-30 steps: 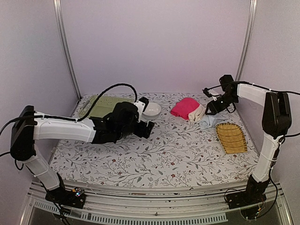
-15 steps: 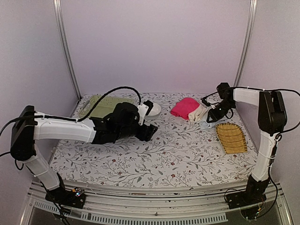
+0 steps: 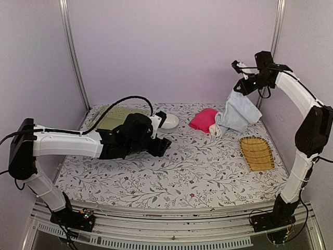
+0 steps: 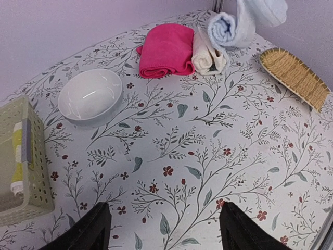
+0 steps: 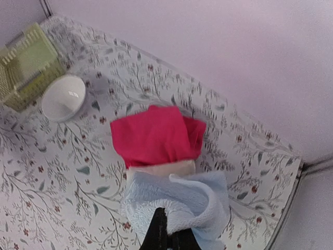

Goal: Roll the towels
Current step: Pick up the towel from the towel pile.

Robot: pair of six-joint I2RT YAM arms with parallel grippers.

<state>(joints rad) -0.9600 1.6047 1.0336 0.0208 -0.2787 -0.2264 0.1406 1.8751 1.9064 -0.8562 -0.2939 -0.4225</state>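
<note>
The right gripper (image 3: 241, 89) is clamped shut on the top of the pale blue towel (image 3: 240, 111), holding it high above the far right corner of the desk (image 3: 182, 172). The cloth hangs down in a bunched fold. Its lower, partly rolled end reaches the desk surface just beside the small cream-white towel (image 4: 205, 54). That cream-white towel lies rolled against the bright pink towel (image 3: 204, 119), which sits folded near the far edge, right of centre. The left gripper (image 3: 162, 145) hovers low over the middle of the desk with its 2 fingers (image 4: 96, 229) spread wide and nothing between them. A white bowl (image 4: 89, 95) rests just beyond it, towards the far edge. In the far left corner stands the pale green basket (image 4: 31, 156), with a yellow-green-and-cream towel (image 4: 18, 156) inside it. The yellow woven tray (image 3: 256, 152) lies by the right edge, apart from the towels.
</note>
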